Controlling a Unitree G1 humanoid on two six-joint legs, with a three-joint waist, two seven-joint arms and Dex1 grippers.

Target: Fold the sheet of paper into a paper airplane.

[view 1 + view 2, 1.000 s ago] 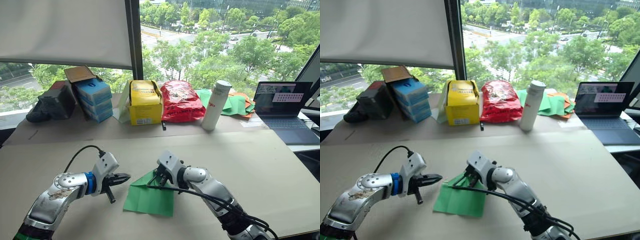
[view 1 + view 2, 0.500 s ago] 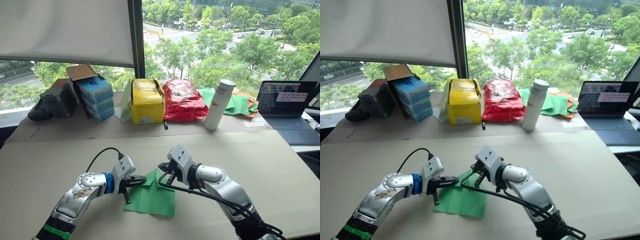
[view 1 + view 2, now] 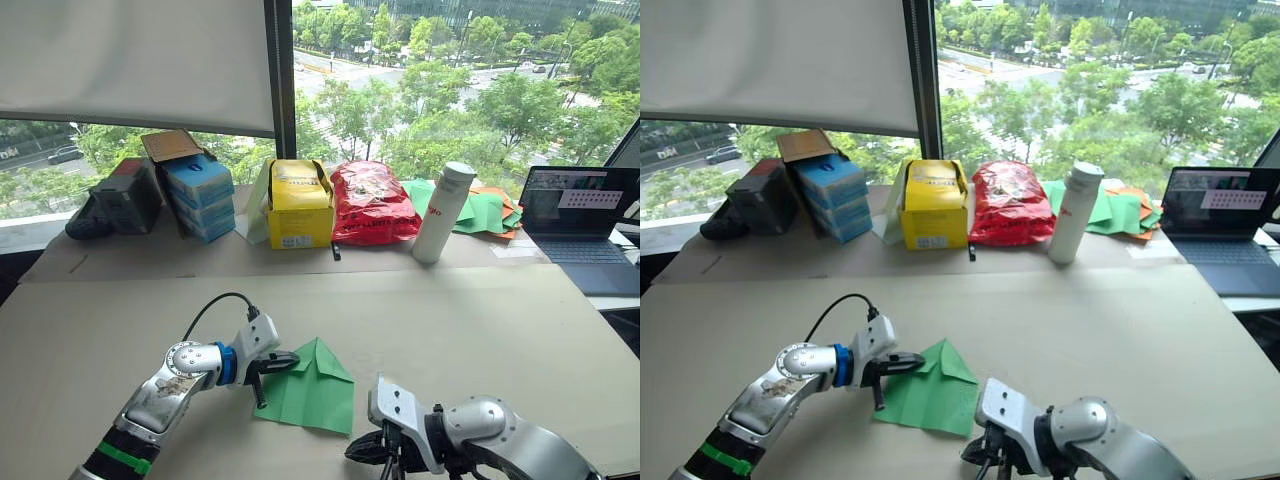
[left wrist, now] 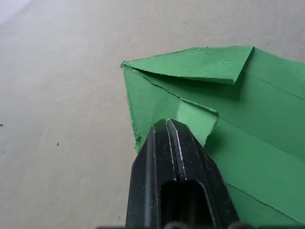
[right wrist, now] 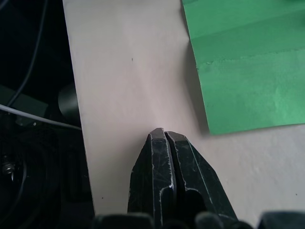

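Beige table (image 3: 520, 330) by window, boxes along top edge; left gripper (image 3: 292, 357) pressed together on green sheet of paper (image 3: 312, 392) center-bottom, right gripper (image 3: 352, 453) pressed together, empty.

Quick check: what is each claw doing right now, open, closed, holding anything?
Left claw: closed, tips resting on the left edge of the green paper, no clear pinch.
Right claw: closed, holding nothing, near the table front edge, apart from the paper.

Bright daylight pours in through the far window (image 3: 450, 90), leaving soft shadows on the bench (image 3: 480, 320). Wrist views are sharp; straight lines bow slightly near the edges.
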